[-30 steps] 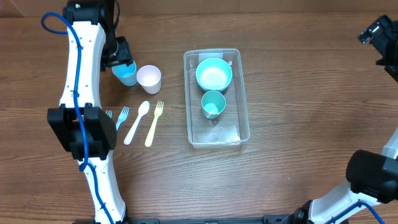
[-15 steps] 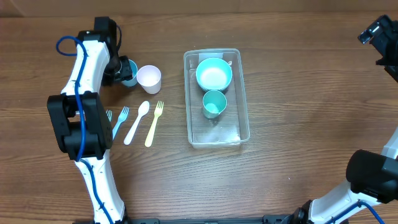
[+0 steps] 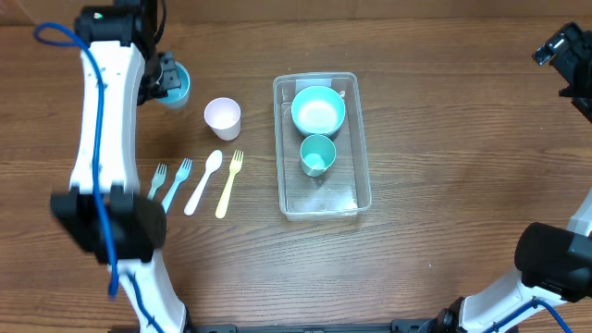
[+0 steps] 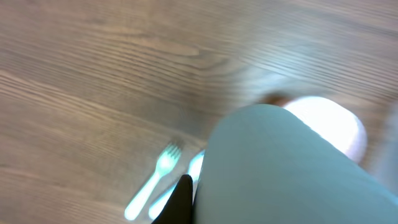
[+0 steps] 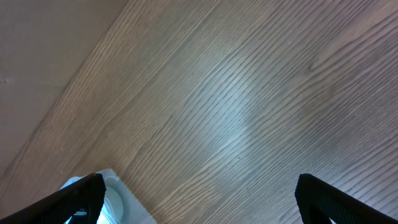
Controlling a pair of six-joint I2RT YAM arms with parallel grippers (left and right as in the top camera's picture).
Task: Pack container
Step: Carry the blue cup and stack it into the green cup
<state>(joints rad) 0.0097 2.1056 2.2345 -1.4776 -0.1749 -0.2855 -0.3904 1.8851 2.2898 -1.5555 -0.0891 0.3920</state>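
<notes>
The clear container (image 3: 319,196) lies at the table's middle and holds a teal bowl (image 3: 318,110) and a teal cup (image 3: 317,154). At the far left my left gripper (image 3: 169,85) is shut on a blue cup (image 3: 176,86), held apart from the white cup (image 3: 222,117). In the left wrist view the blue cup (image 4: 292,171) fills the lower right beside one black finger (image 4: 181,200), with the white cup (image 4: 333,121) behind it. My right gripper (image 5: 205,205) stands open over bare wood at the far right, with a corner of the container (image 5: 124,208) at its left finger.
Below the white cup lies a row of cutlery: two blue forks (image 3: 158,180) (image 3: 178,179), a white spoon (image 3: 203,181) and a yellow fork (image 3: 228,182). The left arm's white links (image 3: 102,139) run down the left side.
My left gripper has shut on the blue cup and carried it up and to the left, away from the white cup. The right arm has not moved.
</notes>
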